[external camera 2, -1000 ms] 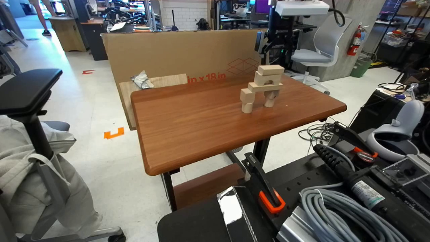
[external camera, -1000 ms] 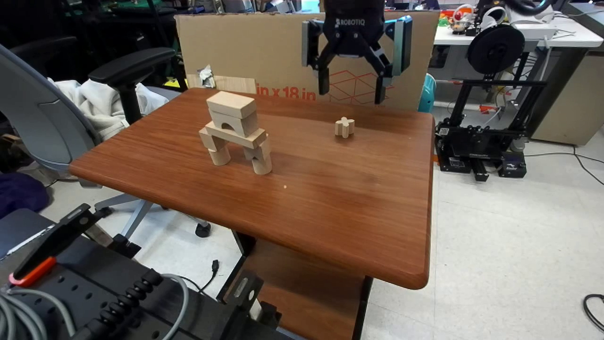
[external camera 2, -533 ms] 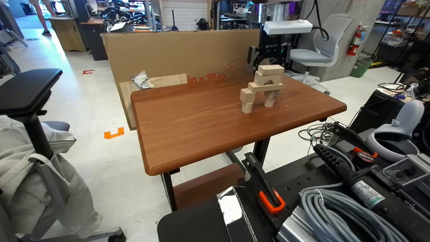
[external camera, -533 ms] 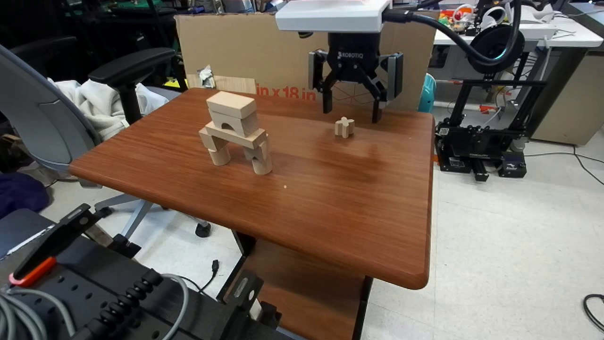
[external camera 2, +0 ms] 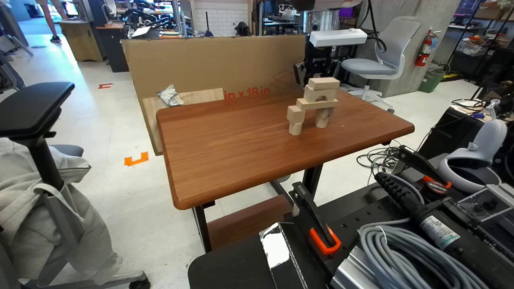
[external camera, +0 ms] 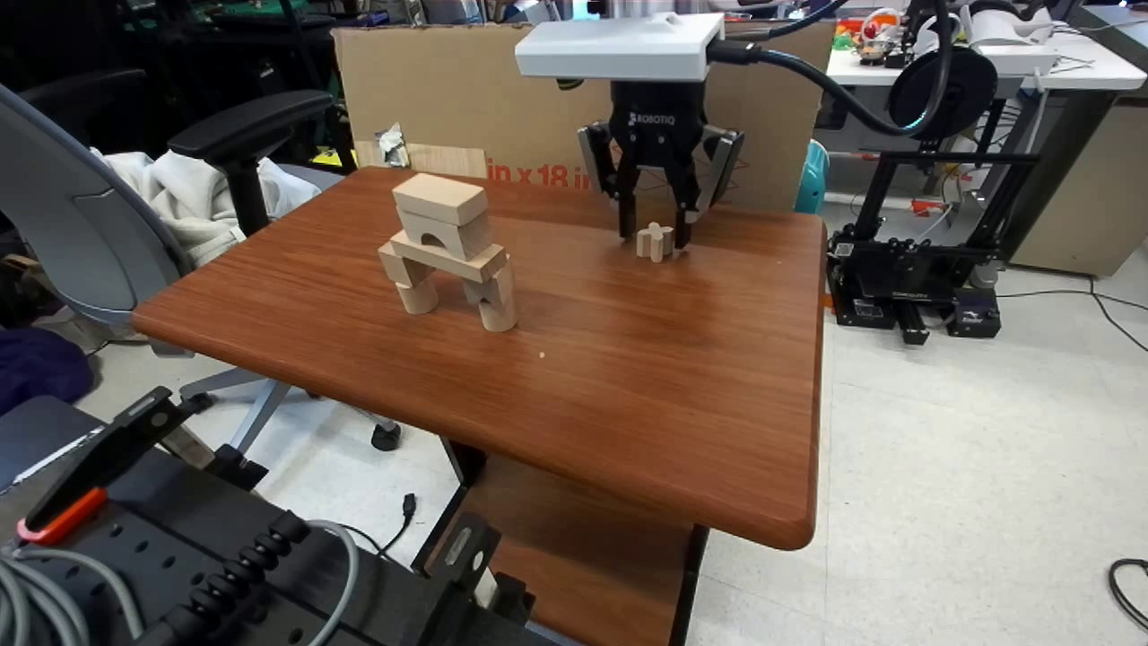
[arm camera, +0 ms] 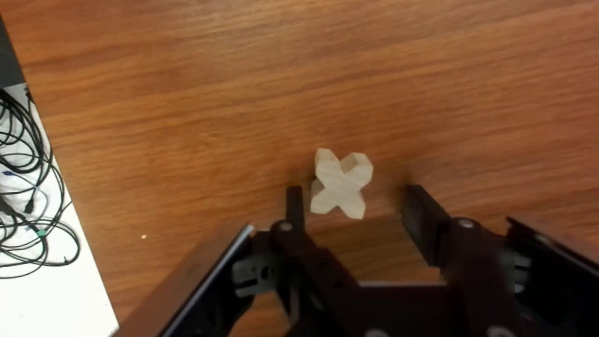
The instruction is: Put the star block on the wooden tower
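- Tabletop (external camera: 628, 395): pick-up looks in hand here, grasp not yet made.
- Arm (external camera 2: 321, 19): pointing straight down, upper right in an exterior view.
- Wooden tower (external camera: 453, 260): upright, left of centre in an exterior view.
- Fingers (arm camera: 295, 206): spread partway, holding nothing.
- Star block (arm camera: 339, 187): between them, mid-frame in the wrist view; next should come squeezing, then lifting.

Table (external camera: 673, 386) showing red-brown, grained wood, edges and corners rounding off. In both exterior views, tower (external camera: 448, 260) standing upright on two round feet, well in from all edges. Star block (external camera: 656, 243) resting well apart from tower, sitting closer to far right corner than to any other, cross-shaped face pointing up. Pale speck (external camera: 542, 355) lying between tower and near edge. In wrist view, speck showing between star block and slanting edge.
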Robot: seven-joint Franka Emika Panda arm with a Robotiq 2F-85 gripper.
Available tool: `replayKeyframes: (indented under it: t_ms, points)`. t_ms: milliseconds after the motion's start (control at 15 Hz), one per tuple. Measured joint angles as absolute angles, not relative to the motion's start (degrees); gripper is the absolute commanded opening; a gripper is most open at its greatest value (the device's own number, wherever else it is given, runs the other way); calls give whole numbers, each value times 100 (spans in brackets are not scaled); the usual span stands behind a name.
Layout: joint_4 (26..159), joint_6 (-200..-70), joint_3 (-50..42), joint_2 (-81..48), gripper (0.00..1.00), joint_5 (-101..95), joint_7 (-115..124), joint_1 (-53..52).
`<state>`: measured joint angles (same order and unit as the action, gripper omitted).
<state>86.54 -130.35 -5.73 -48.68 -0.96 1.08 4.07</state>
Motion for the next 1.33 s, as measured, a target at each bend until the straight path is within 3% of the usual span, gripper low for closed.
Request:
replayKeyframes:
  t_ms: [200, 267, 800, 1333]
  points:
    - [8652, -13032, -577, -4865, 3, -86, 114, 414]
    - [8648, -13018, -562, -4852, 7, -52, 114, 436]
    - [8863, -12580, -186, -3881, 7, 846, -61, 986]
    - [10031, -12029, 21, -2329, 7, 1183, 316, 647]
